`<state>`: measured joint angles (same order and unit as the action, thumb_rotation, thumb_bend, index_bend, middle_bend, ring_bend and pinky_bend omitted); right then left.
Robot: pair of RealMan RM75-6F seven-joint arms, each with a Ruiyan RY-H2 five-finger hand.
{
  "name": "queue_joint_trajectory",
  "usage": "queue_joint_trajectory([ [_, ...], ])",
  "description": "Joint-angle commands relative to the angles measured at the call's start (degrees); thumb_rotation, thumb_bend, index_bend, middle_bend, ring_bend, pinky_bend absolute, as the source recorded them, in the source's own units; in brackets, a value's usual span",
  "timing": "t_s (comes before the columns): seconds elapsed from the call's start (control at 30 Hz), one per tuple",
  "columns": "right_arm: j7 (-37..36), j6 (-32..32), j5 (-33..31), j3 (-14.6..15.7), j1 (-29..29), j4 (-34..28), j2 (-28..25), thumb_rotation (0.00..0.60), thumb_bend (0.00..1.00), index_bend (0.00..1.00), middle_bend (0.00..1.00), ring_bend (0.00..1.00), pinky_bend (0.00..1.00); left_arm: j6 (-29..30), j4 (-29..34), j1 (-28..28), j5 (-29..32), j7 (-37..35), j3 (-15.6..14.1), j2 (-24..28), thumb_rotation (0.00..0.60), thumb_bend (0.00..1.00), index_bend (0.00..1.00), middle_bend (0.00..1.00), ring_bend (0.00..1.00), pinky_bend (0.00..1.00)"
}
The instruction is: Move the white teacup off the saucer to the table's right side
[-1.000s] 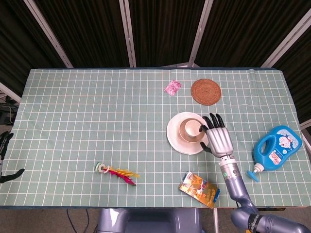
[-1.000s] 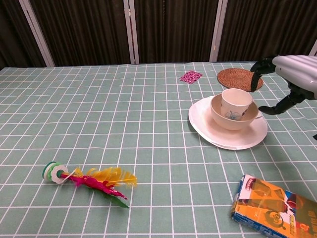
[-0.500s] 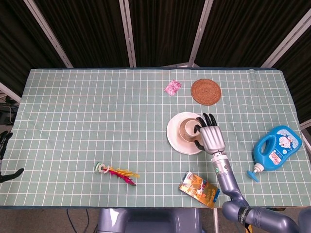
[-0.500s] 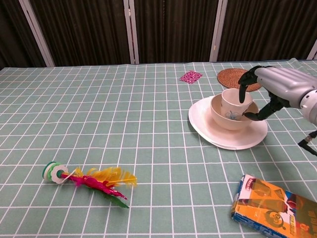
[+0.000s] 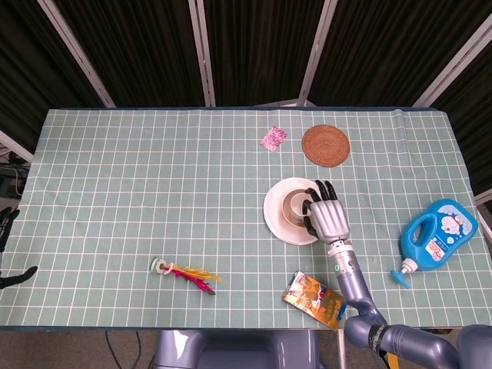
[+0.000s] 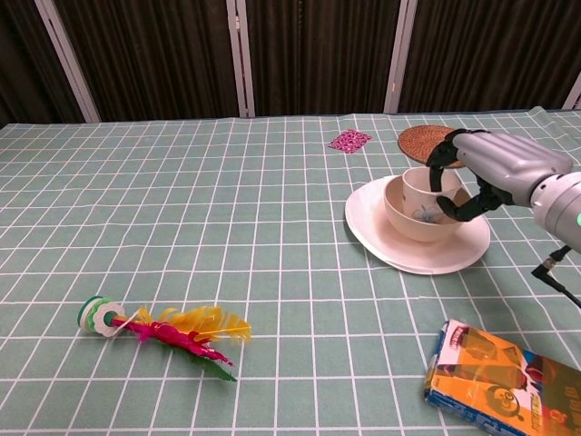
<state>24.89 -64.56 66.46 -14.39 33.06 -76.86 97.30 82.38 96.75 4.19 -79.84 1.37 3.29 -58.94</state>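
The white teacup [image 5: 298, 204] [image 6: 419, 184] stands in a cream bowl [image 6: 408, 218] on the white saucer [image 5: 275, 215] [image 6: 372, 227], right of the table's middle. My right hand [image 5: 327, 217] [image 6: 481, 163] grips the cup from its right side, with fingers curled over the rim and the thumb low against its wall. The cup still sits in the bowl. Only dark fingers of my left hand [image 5: 6, 221] show, spread apart and holding nothing, at the far left edge beside the table.
A woven coaster [image 5: 326, 144] and a pink packet [image 5: 273, 138] lie behind the saucer. A blue bottle [image 5: 437, 234] lies at the right edge. An orange snack packet [image 5: 315, 298] sits near the front edge, and a feather shuttlecock [image 5: 184, 273] at front left.
My right hand has moved left from beside the saucer onto the teacup and its fingers have closed around it. The cup has shifted slightly left in the bowl.
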Motion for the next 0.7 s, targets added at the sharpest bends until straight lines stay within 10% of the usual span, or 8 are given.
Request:
queue_joint_trajectory([
  [0.03, -0.3, -0.8, 0.7, 0.2, -0.2, -0.7, -0.5, 0.6, 0.49, 0.63, 0.21, 0.0, 0.0, 0.0, 0.0, 0.0, 0.0, 0.1, 0.0, 0.0, 0.6, 0.0, 0.0, 0.0, 0.0, 0.0],
  [0.7, -9.8, -13.6, 6.3, 1.1, -10.5, -10.5, -17.7, 0.6, 0.48, 0.63, 0.21, 0.0, 0.0, 0.1, 0.8, 0.2, 0.0, 3.1, -0.2, -0.6, 0.6, 0.0, 0.0, 0.0, 0.0, 0.0],
])
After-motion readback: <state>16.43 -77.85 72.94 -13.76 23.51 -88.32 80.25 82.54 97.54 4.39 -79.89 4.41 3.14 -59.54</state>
